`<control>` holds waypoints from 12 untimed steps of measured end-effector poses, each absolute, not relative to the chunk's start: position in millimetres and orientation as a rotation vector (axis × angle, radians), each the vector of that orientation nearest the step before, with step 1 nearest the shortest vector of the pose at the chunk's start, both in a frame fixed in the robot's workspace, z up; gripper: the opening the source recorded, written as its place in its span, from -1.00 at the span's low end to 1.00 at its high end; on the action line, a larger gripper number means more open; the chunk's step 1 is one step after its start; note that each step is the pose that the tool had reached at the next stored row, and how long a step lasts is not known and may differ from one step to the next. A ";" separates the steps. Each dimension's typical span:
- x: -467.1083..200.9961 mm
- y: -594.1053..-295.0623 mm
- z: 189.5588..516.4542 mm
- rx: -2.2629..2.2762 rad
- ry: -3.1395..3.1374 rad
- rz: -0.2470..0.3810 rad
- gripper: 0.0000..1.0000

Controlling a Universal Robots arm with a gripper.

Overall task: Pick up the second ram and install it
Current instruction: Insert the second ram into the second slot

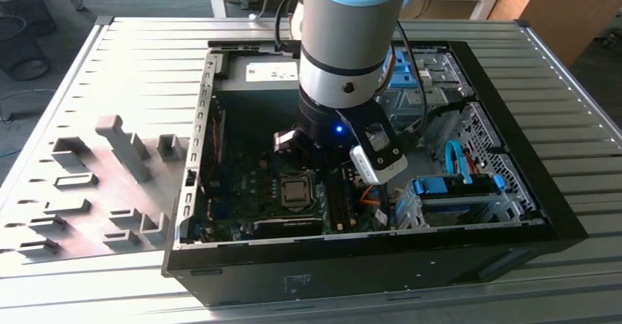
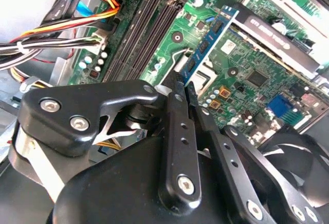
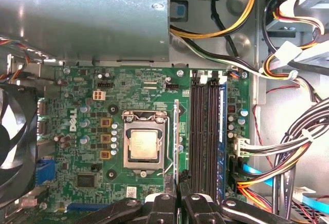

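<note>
- Slatted metal table [image 1: 116, 62] forms the work surface in the exterior view, with desks behind it.
- PC case [image 1: 544, 215]: black, lying open on the table.
- Holder blocks [image 1: 121, 145]: grey, on the table at the exterior view's left of the case.
- Arm [image 1: 340, 47]: grey with a pale blue cap. It reaches straight down into the case over the motherboard [image 1: 253, 175].
- Processor [image 1: 293, 191]: square and silver, in its socket just beside the arm's lower end.
- Second wrist view, gripper [image 2: 182, 82]: the black fingers [image 2: 177, 131] are pressed narrowly together, clamping one end of the second ram [image 2: 208, 41].
- Second ram in that view: a slim stick carrying dark chips. It juts out from the fingertips above the green board and is held apart from the memory slots [image 2: 144, 29].
- Memory slots in that view: long, black and parallel. Bundled wires [image 2: 51, 34] run beside them.
- First wrist view, gripper [image 3: 178, 196]: the fingertips are close together.
- Second ram [image 3: 176, 136] in that view: seen edge-on as a thin strip between the processor [image 3: 143, 145] and the memory slots [image 3: 204, 131], parallel to both.
- Slot row, first wrist view: a blue strip [image 3: 222, 126] runs along the side farthest from the processor.
- Fan [image 3: 13, 147]: black, at the board's edge.
- Metal housing [image 3: 85, 18]: grey, beyond the board.
</note>
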State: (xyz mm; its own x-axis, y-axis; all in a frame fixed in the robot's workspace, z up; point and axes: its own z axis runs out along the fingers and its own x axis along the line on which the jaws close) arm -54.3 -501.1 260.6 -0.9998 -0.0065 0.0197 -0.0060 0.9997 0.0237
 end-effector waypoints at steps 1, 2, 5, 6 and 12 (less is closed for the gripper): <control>-54.3 -501.0 260.5 0.010 -3.122 -0.037 -0.73; -54.1 -501.0 260.5 0.010 -3.122 -0.037 -0.73; -53.9 -501.0 260.3 0.010 -3.133 -0.036 -0.73; -53.9 -501.0 260.0 0.010 -3.146 -0.033 -0.73; -54.0 -501.0 259.9 0.011 -3.162 -0.033 -0.73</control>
